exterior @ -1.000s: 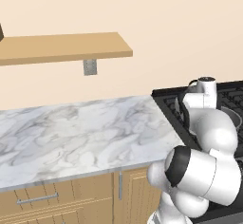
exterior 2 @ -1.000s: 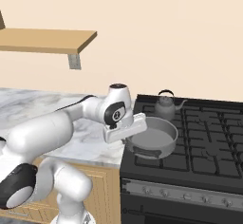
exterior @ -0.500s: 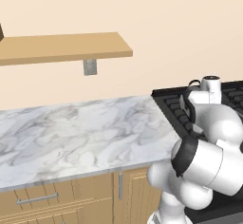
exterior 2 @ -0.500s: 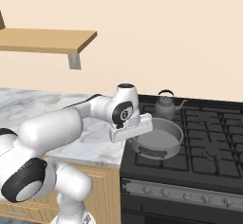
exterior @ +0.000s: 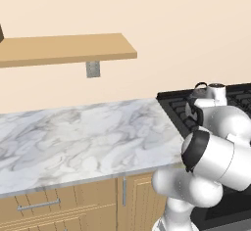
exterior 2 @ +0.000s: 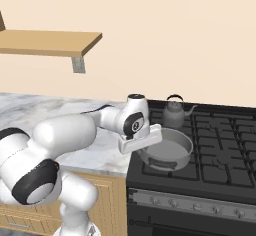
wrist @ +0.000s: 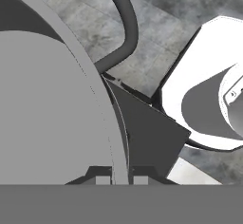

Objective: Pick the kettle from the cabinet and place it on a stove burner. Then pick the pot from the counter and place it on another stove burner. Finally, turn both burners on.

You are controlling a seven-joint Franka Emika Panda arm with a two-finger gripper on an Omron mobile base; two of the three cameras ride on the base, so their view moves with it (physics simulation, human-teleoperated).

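marble counter on the left, black stove on the right; kettle on a far burner, pot over the near left burner, rim pinched by gripper; best lowered level and centred before letting go

Kettle on a rear stove burner, pot just before it, counter left of the stove, cabinet above
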